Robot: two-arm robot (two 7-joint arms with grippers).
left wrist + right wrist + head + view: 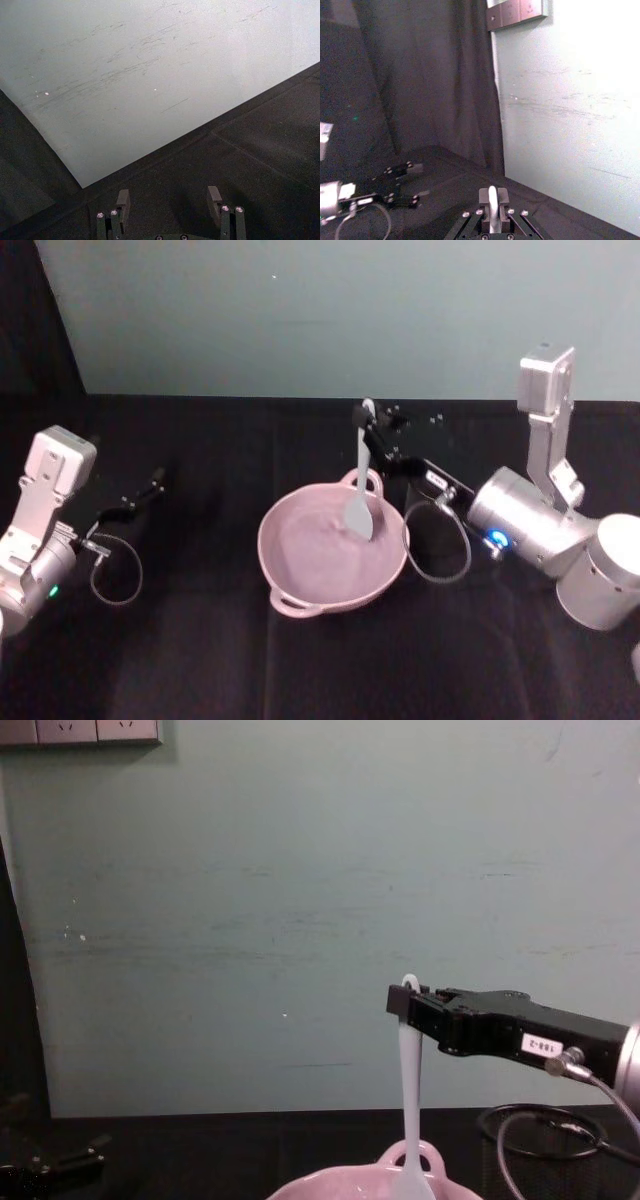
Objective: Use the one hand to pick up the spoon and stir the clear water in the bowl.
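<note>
Now the right gripper is up above the far side of the bowl; its jaws are closed tight on the top end of the spoon, close to the little hole. The spoon hangs almost straight down; its flat head is inside the bowl, near the far wall, beside the small loop handle on the rim; I cannot tell if the head touches the bottom. The pink bowl sits in the middle of the black table; the water in it is clear and hard to see.

The left gripper rests low on the left, well apart from the bowl; its fingers are spread open and hold nothing.

I think stirring is the step now. To do it well, the right gripper should move in slow, small circles; the head should be down in the water and away from the wall, so the bowl does not slide or tip; the grip is far up the handle, so the spoon may swing, and fast moves could splash water out.
</note>
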